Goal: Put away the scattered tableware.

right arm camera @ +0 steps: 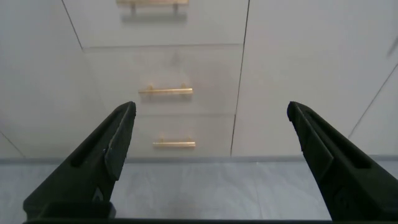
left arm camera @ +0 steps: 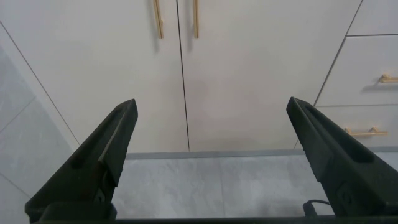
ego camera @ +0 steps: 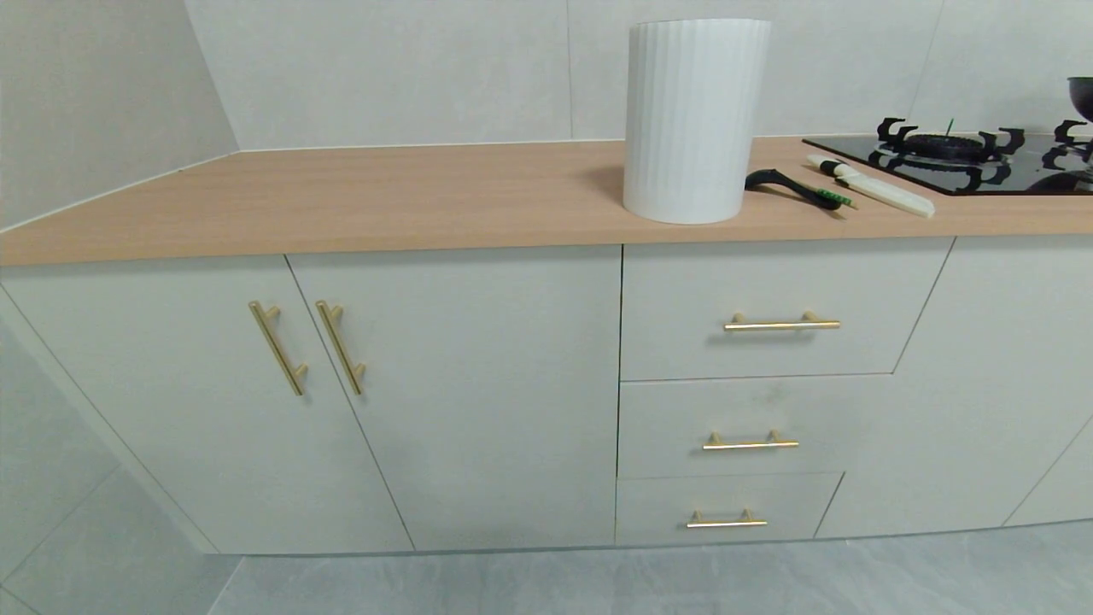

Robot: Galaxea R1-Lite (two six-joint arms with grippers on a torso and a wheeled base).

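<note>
White-bladed knife (ego camera: 871, 184) and black-handled utensil (ego camera: 790, 186) lie lengthwise on the tabletop (ego camera: 341, 196), right of the white ribbed canister (ego camera: 693, 120) and well above the open left end effector (left arm camera: 210, 106) and open right end effector (right arm camera: 210, 107); the latter, facing the drawers (right arm camera: 186, 74), is likely nearer.

Black curved-handled utensil (ego camera: 781, 182): its far end runs behind the white ribbed cylindrical container (ego camera: 696, 120), so its type cannot be told.

Thin green-and-black piece (ego camera: 832, 198) at the utensil's near end: too small to identify.

Black glass hob (ego camera: 1016, 175): runs off the right edge of the head view.

Light wooden worktop (ego camera: 384, 196): cut off at both side edges.

Dark rounded vessel (ego camera: 1082, 90) behind the hob: only a sliver inside the picture, shape unclear.

Left wrist view: two brass door handles (left arm camera: 159, 18) are cut by the picture's edge. The left claw (left arm camera: 211, 106) has both finger bases cut off too.

Right wrist view: the uppermost brass drawer handle (right arm camera: 152, 4) is cut by the edge. The right claw (right arm camera: 211, 107) finger bases are likewise cut.
</note>
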